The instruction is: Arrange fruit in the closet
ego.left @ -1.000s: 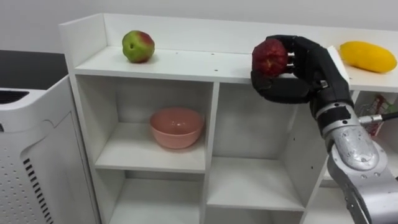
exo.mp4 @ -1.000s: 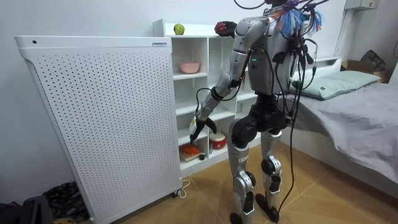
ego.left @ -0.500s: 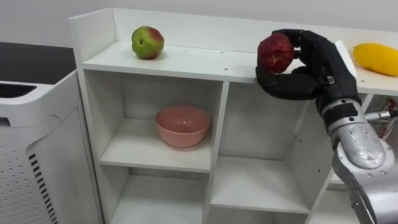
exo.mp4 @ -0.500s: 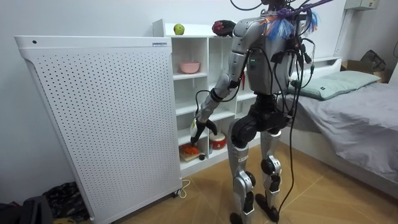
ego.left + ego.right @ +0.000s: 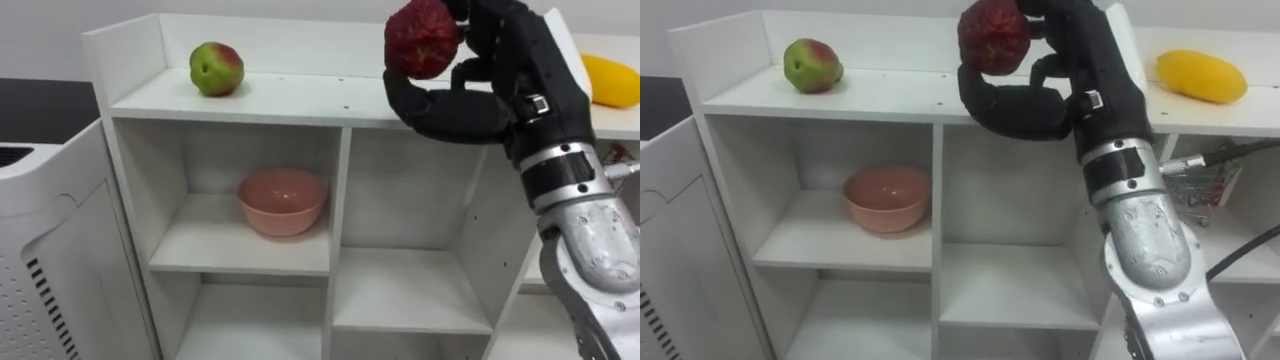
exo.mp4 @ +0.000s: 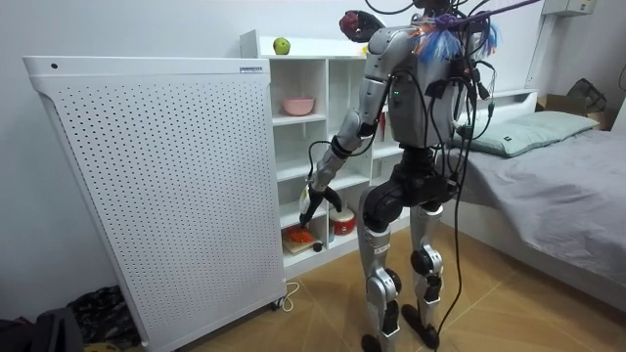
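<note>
Presently the right hand (image 5: 505,70), curled round a red fruit (image 5: 422,38), holds it above the middle of the cabinet top (image 5: 290,98), evidently clearing its edge before placement.

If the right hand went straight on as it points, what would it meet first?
Probably the wall above the low white back rail of the white closet's top shelf, though depth is unclear; the round green-red apple lies well left of the right hand and its wrinkled dark red fruit.
</note>
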{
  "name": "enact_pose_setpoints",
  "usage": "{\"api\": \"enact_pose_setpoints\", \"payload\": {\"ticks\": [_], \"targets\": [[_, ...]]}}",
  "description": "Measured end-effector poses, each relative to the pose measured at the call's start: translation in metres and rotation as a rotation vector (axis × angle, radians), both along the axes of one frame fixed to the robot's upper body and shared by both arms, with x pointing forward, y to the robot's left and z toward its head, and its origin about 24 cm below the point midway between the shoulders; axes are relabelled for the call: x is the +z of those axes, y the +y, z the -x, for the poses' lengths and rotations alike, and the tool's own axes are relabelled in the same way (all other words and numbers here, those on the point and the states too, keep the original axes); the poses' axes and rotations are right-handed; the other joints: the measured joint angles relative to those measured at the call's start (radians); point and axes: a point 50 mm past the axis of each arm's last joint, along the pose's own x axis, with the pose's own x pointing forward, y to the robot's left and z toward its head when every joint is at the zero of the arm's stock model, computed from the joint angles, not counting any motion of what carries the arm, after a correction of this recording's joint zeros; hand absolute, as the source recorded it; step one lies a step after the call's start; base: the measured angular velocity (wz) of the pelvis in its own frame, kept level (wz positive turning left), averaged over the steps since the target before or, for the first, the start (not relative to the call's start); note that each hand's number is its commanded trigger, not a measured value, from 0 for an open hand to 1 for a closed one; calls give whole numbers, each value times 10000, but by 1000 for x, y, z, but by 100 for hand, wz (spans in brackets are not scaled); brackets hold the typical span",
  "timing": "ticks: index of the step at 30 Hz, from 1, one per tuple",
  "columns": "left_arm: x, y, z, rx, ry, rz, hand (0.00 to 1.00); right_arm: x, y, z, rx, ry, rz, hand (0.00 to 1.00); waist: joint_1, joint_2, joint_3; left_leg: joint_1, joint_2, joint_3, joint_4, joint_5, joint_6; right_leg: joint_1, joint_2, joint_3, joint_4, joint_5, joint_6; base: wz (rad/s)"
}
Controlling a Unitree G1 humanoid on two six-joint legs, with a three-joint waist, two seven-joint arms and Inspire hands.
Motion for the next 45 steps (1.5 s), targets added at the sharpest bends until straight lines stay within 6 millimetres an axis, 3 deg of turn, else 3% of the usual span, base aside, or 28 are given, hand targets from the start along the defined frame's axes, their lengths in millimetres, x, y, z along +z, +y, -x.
{"api": "enact_pose_setpoints", "payload": {"ticks": [7, 19, 20, 21, 25, 26, 27, 30, 37, 39, 42, 45], "targets": [[-5, -4, 10, 33, 217, 187, 0, -28, 4, 3, 282, 955, 257, 100, -62, 33, 7, 50, 13, 89, -73, 0, 0, 3, 8, 10, 15, 0, -1, -3], [-14, -9, 25, 572, 326, 65, 0, -125, -12, -21, 81, 5114, -1027, 100, -292, 159, -5, -933, 29, 78, 252, 23, -10, -813, -32, -157, 67, 125, -99, 1], [-16, -10, 29, 754, 389, 45, 0, -142, -14, -25, -53, 5806, -1375, 100, -269, 172, 2, -943, 34, 92, 244, 23, -11, -836, -33, -159, 81, 125, -99, -4], [-18, -10, 31, 887, 449, 58, 0, -159, -15, -26, -170, 6523, -1647, 100, -264, 193, 15, -1033, 42, 118, 247, 25, -12, -986, -40, -170, 188, 124, -98, -5], [-21, -10, 37, 1260, 428, -118, 0, -191, -19, -25, -518, 7842, -2430, 100, -335, 242, 61, -1655, 21, 86, 254, 151, 36, -1670, -183, -341, 391, 124, -98, 3], [-23, -10, 43, 1359, 456, -225, 0, -200, -19, -24, -767, 8138, -2641, 100, -367, 259, 72, -1825, -4, 81, 240, 192, 51, -1880, -216, -513, 471, 124, -98, 0], [-25, -8, 51, 1485, 578, -340, 0, -209, -20, -23, -993, 8402, -2708, 100, -318, 270, 139, -1906, -24, 105, 227, 205, 53, -2003, -236, -591, 548, 124, -98, 0], [-31, -1, 74, 1954, 884, -652, 0, -232, -24, -18, -1571, 9109, -2788, 100, -200, 286, 186, -2317, -120, 135, 277, 231, 89, -2467, -285, -610, 683, 123, -97, -5], [-36, 13, 121, 2241, 1871, -1914, 0, -241, -30, -16, -1929, 9359, -4399, 100, 168, 340, 277, -3888, -172, 83, 1010, 241, 108, -4123, -518, -661, 1683, 96, -108, 6], [-38, 11, 130, 2217, 2168, -1982, 0, -246, -34, -16, -1784, 9648, -5809, 100, 194, 432, 409, -4596, -226, 142, 1633, 236, 114, -4697, -713, -681, 2296, -43, -79, 39], [-39, 8, 133, 1898, 2343, -2012, 0, -246, -40, -18, -1490, 9741, -7713, 100, 279, 454, 464, -5710, -351, 455, 2434, 147, 257, -5818, -1043, -555, 3392, -467, -49, 41], [-38, 3, 122, 1659, 2024, -1926, 0, -244, -44, -26, -1193, 9881, -9408, 100, 499, 458, 496, -6944, -358, 685, 3366, 35, 413, -6997, -1284, -554, 4379, -793, -130, 22]]}}
